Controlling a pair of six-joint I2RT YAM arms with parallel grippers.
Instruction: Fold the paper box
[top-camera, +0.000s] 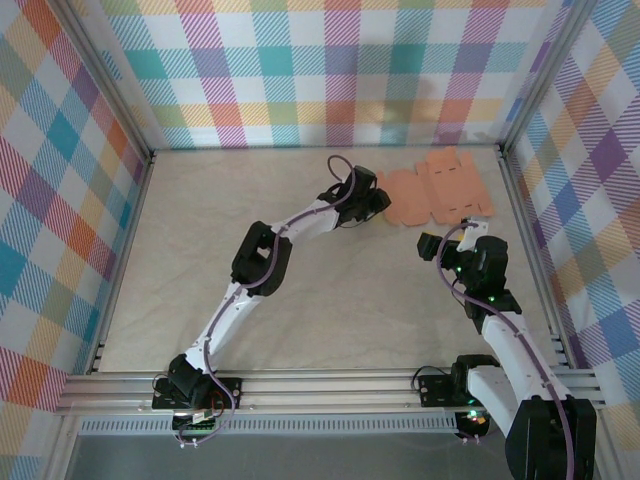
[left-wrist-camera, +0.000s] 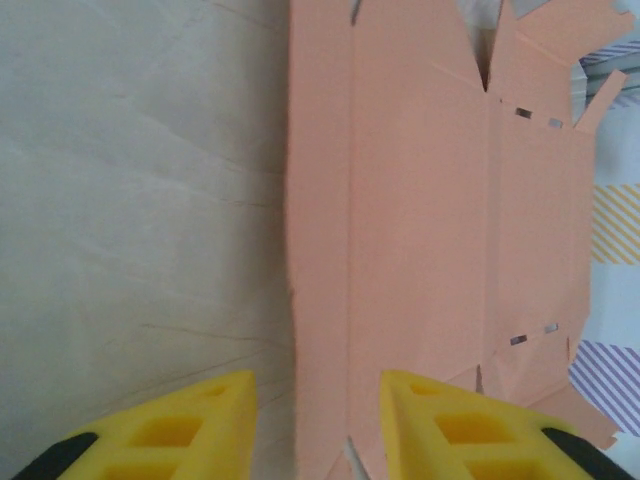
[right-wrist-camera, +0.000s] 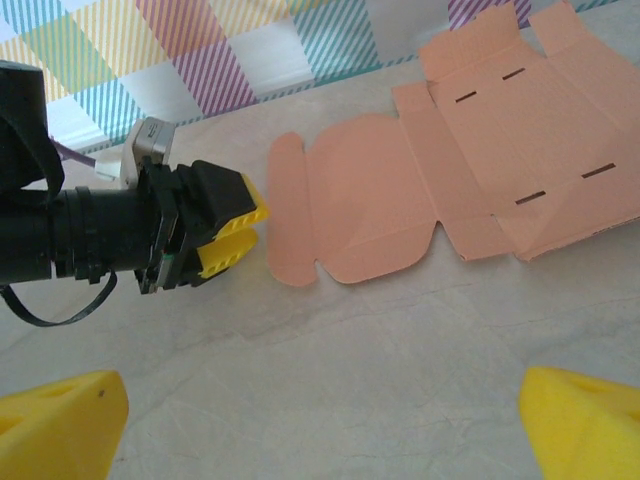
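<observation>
The paper box (top-camera: 435, 190) lies flat and unfolded at about 1 o'clock on the table (top-camera: 330, 310), close to the far wall. My left gripper (top-camera: 377, 203) sits at the sheet's 9 o'clock edge. In the left wrist view my left gripper (left-wrist-camera: 318, 430) has its jaws half-parted and clamped on nothing, and the long edge of the paper box (left-wrist-camera: 420, 250) runs between them toward 12 o'clock. My right gripper (top-camera: 466, 226) hangs fully spread near the sheet's 5 o'clock corner, holding nothing.

The card is thin and rests flat, so I judge that my pads could slide over the edge instead of catching it, or shove the whole sheet toward 3 o'clock. From the right wrist view the rounded flap of the paper box (right-wrist-camera: 350, 200) is just beside my left gripper (right-wrist-camera: 235, 232), so a pinch here may crease it off its score line. With nothing pinning the far side, lifting could drag the sheet rather than fold it.
</observation>
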